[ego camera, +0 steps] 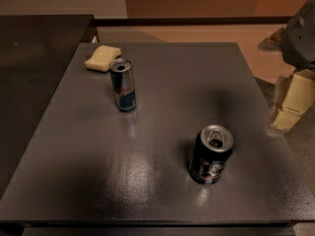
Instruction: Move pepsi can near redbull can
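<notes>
The pepsi can (211,154), short, wide and black with a silver top, stands upright on the dark grey table (167,82) at the front right. The redbull can (123,85), slim and blue-and-silver, stands upright at the back left, well apart from the pepsi can. My gripper (291,104), pale yellowish under a grey wrist, hangs off the table's right edge. It is to the right of the pepsi can, a little farther back, and touches nothing.
A pale yellow sponge (102,58) lies at the table's back left corner, just behind the redbull can. A dark counter (34,58) adjoins the table on the left. A tan floor and wall lie beyond the far edge.
</notes>
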